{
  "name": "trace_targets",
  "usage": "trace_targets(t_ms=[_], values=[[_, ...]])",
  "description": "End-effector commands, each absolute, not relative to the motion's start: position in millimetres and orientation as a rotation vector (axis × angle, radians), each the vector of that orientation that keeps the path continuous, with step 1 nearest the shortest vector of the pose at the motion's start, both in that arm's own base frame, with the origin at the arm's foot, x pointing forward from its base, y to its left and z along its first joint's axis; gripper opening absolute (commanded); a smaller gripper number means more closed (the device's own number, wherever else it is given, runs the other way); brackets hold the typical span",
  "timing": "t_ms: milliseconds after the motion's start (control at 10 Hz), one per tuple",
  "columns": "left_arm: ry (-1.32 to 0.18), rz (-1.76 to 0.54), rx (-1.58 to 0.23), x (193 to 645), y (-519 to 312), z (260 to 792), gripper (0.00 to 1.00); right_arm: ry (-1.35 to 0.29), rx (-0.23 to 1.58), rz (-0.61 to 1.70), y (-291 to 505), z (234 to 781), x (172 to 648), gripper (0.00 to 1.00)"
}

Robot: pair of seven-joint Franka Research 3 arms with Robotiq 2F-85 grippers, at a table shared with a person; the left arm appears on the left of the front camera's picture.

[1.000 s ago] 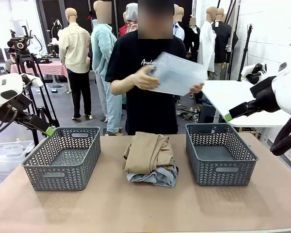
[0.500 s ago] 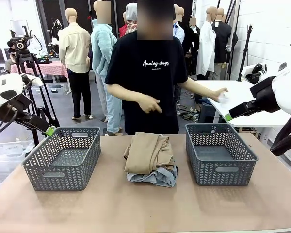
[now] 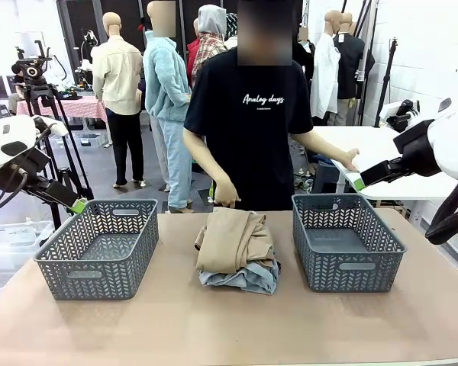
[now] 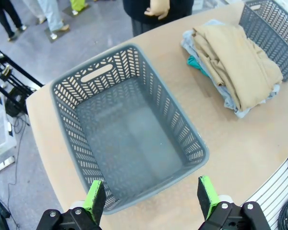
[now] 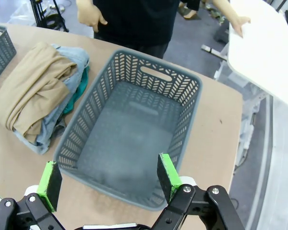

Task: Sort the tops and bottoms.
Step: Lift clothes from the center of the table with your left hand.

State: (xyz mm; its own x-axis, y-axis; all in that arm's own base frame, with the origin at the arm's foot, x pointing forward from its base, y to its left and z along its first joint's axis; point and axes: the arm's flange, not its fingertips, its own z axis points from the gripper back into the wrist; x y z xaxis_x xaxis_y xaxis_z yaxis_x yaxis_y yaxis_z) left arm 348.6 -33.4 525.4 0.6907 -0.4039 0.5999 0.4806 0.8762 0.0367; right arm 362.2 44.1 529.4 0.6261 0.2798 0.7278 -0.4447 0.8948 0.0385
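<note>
Tan bench (image 3: 214, 328), sorting seemingly about to start: a folded tan khaki top (image 3: 233, 240) caps faded blue denim bottoms (image 3: 252, 280) between two grey lattice plastic baskets (image 3: 99, 232). Sheet set aside, the person's hand (image 3: 227, 194) drops behind that pile; left tool (image 4: 151, 191) and right tool (image 5: 109, 179) stay open, empty.

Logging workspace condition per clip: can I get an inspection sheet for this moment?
Surface: tan table, no stains seen.
Job's things: khaki top over denim bottoms and teal tee, piled mid-table; left basket and right basket hold nothing.
Clutter: nothing seen.
Grippers: left gripper, right gripper, jaws open, each above a basket.
Cables: floor cable beside table.
Surroundings: person opposite, hand on white side table.
</note>
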Motion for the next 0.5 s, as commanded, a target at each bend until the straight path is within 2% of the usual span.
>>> trace_targets(t_ms=[0,400], values=[[-0.642,-0.497,-0.131,348.1,-32.4,525.7,1.00,-0.783,0.222,0.411,45.0,527.3,363.6,1.00],[-0.642,-0.497,-0.131,348.1,-32.4,525.7,1.00,-0.783,0.222,0.411,45.0,527.3,363.6,1.00]])
